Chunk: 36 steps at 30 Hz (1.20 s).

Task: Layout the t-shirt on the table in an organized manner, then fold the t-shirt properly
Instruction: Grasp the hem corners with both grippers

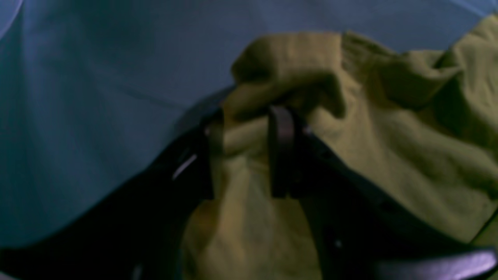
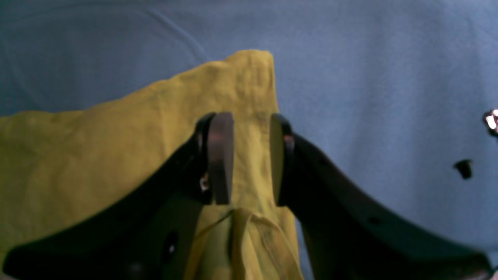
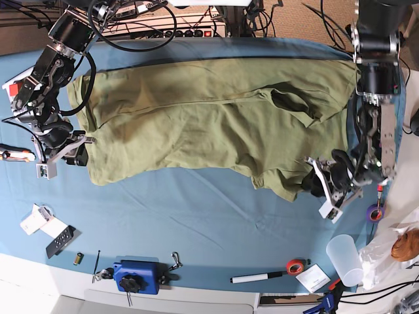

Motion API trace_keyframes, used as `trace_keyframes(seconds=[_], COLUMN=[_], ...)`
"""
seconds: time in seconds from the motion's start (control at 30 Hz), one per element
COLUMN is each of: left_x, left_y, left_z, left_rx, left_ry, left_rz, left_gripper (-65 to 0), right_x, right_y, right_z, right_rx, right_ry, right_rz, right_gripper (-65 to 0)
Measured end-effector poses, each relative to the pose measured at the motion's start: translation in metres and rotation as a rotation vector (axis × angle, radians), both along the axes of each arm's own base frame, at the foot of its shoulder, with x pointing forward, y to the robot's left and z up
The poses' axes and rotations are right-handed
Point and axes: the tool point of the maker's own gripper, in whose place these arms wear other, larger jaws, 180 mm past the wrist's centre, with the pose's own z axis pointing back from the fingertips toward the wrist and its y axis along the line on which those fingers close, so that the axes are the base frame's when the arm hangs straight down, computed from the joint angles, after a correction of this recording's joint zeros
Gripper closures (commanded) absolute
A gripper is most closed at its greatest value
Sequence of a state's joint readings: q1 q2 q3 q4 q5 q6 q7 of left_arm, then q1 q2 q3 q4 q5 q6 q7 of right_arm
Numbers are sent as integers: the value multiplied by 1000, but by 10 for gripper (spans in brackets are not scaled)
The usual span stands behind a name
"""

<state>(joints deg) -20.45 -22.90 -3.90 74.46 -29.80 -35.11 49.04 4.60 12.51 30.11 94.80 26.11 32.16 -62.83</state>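
Olive-green and soft, the short-sleeved cotton t-shirt lies spread on the blue-teal cloth-covered table, its long axis running from one arm to the other. The left gripper hovers part open above one end; the right gripper hovers part open above the opposite end. Each arm sits at its own end. No readable writing shows.

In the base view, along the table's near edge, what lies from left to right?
Black remote → blue device → white marker → orange tape roll → clear plastic cup, all on the table.
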Motion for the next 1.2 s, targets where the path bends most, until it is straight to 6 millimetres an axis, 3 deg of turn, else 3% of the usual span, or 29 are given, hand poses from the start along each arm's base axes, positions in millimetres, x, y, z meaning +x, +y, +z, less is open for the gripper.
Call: trace_keyframes(seconds=[0.2, 0.43, 0.53, 0.67, 0.7, 0.83, 1.03, 1.2], left_x=[15, 0, 4, 6, 7, 7, 5, 2], left_y=[9, 6, 1, 0, 1, 1, 2, -2], left_z=[-10, -50, -52, -52, -52, -52, -52, -49], left_rx=[-23, 123, 149, 141, 140, 139, 147, 99], left_ry=[49, 175, 167, 163, 161, 161, 172, 214], left_rz=[10, -80, -79, -59, -49, -49, -51, -42], left_gripper=[-200, -200, -167, -9, 0, 0, 0, 0], right_x=[-1, -7, -7, -7, -7, 0, 3, 19], right_y=[0, -24, -26, -25, -25, -26, -32, -36], right_z=[-1, -9, -9, -8, -8, -3, -40, -42], right_rx=[-2, -58, -61, -61, -61, -55, 8, 67], right_ry=[4, 64, 64, 58, 59, 0, 88, 75], right_rz=[-1, -106, -107, -104, -104, -109, -115, -79], right_gripper=[-166, -166, -166, -166, -166, -166, -166, -166])
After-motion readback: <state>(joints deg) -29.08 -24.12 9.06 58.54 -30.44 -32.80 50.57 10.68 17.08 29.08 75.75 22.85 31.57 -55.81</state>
